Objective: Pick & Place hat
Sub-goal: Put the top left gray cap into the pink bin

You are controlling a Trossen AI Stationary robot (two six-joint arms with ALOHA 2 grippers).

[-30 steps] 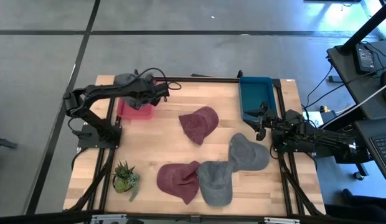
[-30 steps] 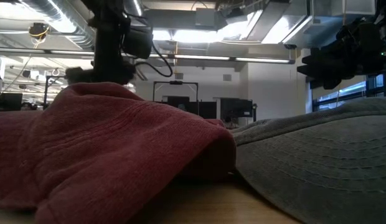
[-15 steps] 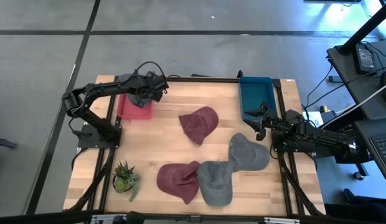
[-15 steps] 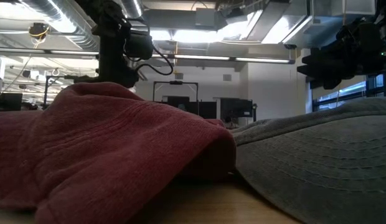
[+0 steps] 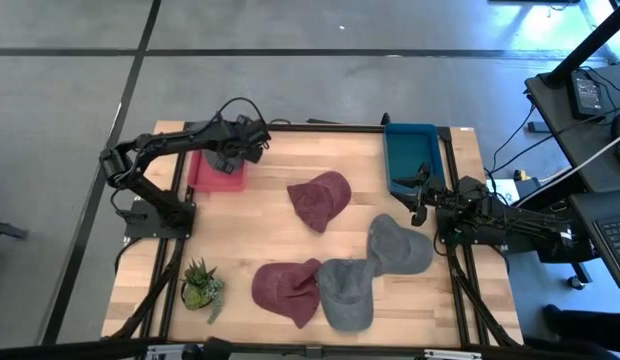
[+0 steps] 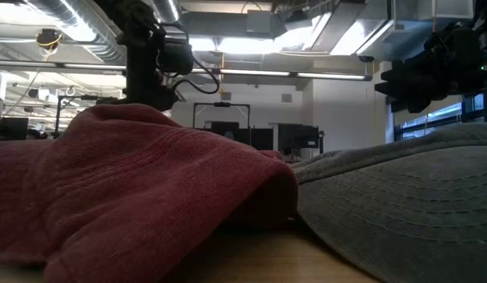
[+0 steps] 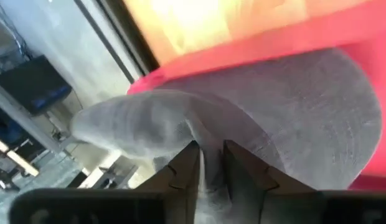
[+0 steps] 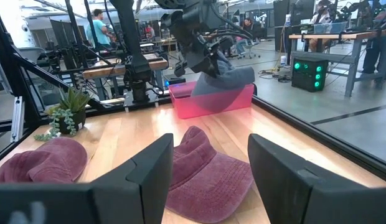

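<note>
Grey hat pinched by left gripper over pink bin; right arm idle by blue bin.

High view: left gripper (image 5: 233,150) is seen above the pink bin (image 5: 218,175) at table's far-left corner; two maroon hats (image 5: 318,201) (image 5: 287,290) and two grey caps (image 5: 397,245) (image 5: 345,292) lie on the wood table (image 5: 240,230), w/ a small plant (image 5: 201,287) near the front-left edge. Right gripper (image 5: 418,196) sits beside the blue bin (image 5: 410,155).
Low view: left gripper (image 6: 153,82) hangs behind a maroon hat (image 6: 133,189).
Left wrist view: fingers (image 7: 182,176) are clamped on a fold of the grey hat (image 7: 274,118), which is draped into the pink bin (image 7: 292,37).
Right wrist view: fingers (image 8: 286,177) are held wide apart, nothing betw. them; grey hat (image 8: 227,79) is seen at the pink bin (image 8: 208,99).
</note>
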